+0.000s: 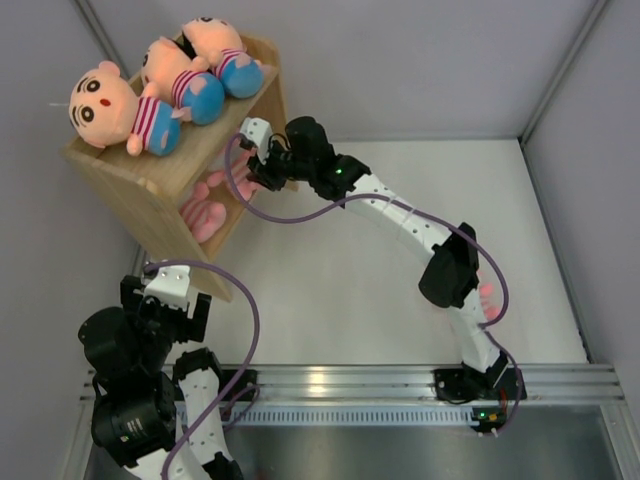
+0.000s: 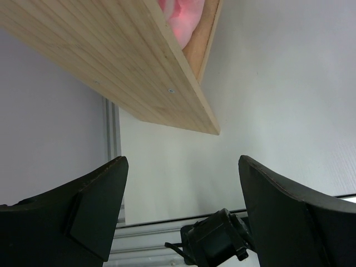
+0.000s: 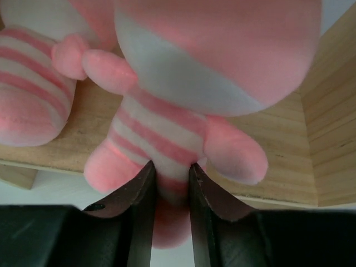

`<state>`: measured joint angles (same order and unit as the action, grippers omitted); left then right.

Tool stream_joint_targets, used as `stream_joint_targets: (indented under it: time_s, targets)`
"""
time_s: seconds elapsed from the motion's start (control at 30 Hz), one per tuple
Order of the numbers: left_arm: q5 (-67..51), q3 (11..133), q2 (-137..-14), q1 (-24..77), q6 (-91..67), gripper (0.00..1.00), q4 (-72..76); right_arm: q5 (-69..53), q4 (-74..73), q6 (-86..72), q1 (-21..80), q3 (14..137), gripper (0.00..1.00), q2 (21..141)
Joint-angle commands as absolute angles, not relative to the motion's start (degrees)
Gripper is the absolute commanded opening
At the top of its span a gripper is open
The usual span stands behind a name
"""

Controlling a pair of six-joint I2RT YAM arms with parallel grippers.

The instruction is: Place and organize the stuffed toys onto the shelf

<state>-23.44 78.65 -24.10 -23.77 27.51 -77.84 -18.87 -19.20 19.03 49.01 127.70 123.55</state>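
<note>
Two tiers of light-wood shelf (image 1: 120, 185) at far left, three boy dolls (image 1: 180, 85) lined up on top. Right gripper (image 3: 171, 169) pinched shut low on the belly of a pink striped animal (image 3: 167, 133), long axis running straight away from the jaws, head deepest in the lower bay, just beside a second pink animal (image 3: 28, 111). Likely needs only a short push inward, then release. Left gripper (image 2: 181, 167) spread wide, empty, near the shelf's corner.
</note>
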Motion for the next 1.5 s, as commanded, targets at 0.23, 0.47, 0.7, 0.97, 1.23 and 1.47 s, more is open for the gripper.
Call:
stream_joint_targets:
  time_s: [0.23, 0.47, 0.7, 0.97, 1.23, 1.47]
  targets:
    - [-24.1, 79.6, -23.1, -24.2, 28.7, 0.87, -79.5, -16.5, -14.5, 20.0, 49.8, 125.7, 0.63, 122.1]
    - [-24.3, 79.4, -22.9, -24.2, 28.6, 0.87, -79.4, -9.3, -8.4, 6.5, 49.8, 122.5, 0.78, 118.4]
    - [-24.4, 79.3, -22.9, -24.2, 28.6, 0.87, -79.5, -12.9, 2.7, -9.9, 47.9, 114.0, 0.80, 116.3]
    - [-24.2, 79.2, -22.7, -24.2, 28.8, 0.87, -79.9, -13.5, 9.0, -27.9, 45.3, 112.7, 0.72, 120.4]
    - [-24.3, 79.2, -22.8, -24.2, 29.1, 0.87, -79.9, -14.9, 9.1, -30.0, 45.8, 109.9, 0.70, 121.0]
    - [-24.7, 79.6, -23.0, -24.2, 29.0, 0.87, -79.8, -10.0, 10.7, -31.0, 46.1, 105.9, 0.71, 119.7]
